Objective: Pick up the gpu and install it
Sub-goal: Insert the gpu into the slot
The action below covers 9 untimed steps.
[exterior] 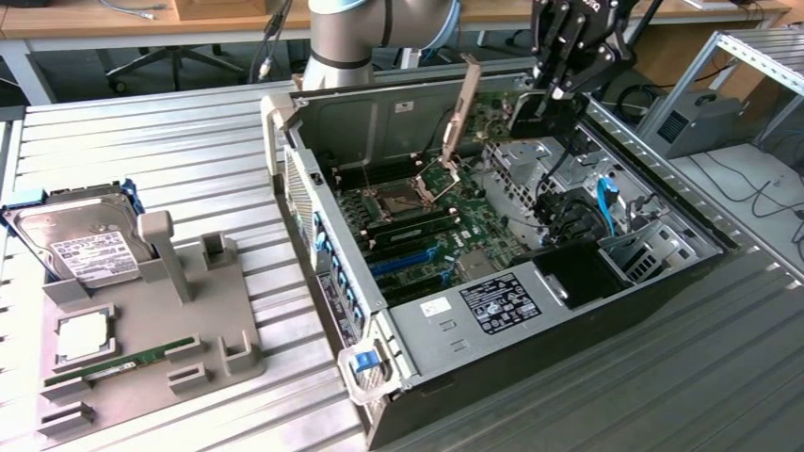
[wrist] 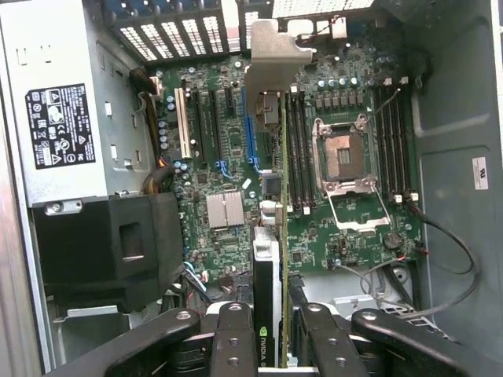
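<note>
To the exterior view's left of the computer case (exterior: 603, 358), a grey holder (exterior: 214, 320) carried a hard drive (exterior: 82, 247), a square chip (exterior: 82, 337) and a memory stick (exterior: 120, 365). Inside the case lay the motherboard (exterior: 415, 226), its processor socket open. Above the case, toward the exterior view's right, the gripper (exterior: 556, 87) was partly closed on the gpu (wrist: 266, 314), gripping it on edge over the slots. The pickup looked done, but the gpu was not yet seated in the case.

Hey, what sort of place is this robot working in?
Probably a robotics lab or workshop for PC assembly: an open computer case lies on a ribbed metal table, a gray fixture beside it holds a hard drive, and wooden desks stand behind.
</note>
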Each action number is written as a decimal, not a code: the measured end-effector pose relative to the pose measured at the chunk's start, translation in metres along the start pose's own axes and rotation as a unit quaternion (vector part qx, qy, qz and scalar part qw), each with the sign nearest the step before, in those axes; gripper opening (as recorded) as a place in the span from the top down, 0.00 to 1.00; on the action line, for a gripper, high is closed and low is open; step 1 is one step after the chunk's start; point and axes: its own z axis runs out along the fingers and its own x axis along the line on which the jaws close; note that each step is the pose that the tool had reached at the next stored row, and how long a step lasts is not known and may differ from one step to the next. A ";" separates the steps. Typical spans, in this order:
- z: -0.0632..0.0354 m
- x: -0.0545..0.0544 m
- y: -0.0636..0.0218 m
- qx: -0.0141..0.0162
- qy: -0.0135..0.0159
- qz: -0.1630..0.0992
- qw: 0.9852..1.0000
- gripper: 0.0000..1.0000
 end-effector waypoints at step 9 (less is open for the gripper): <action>0.0040 0.001 0.0046 0.009 -0.015 -0.001 1.000 0.73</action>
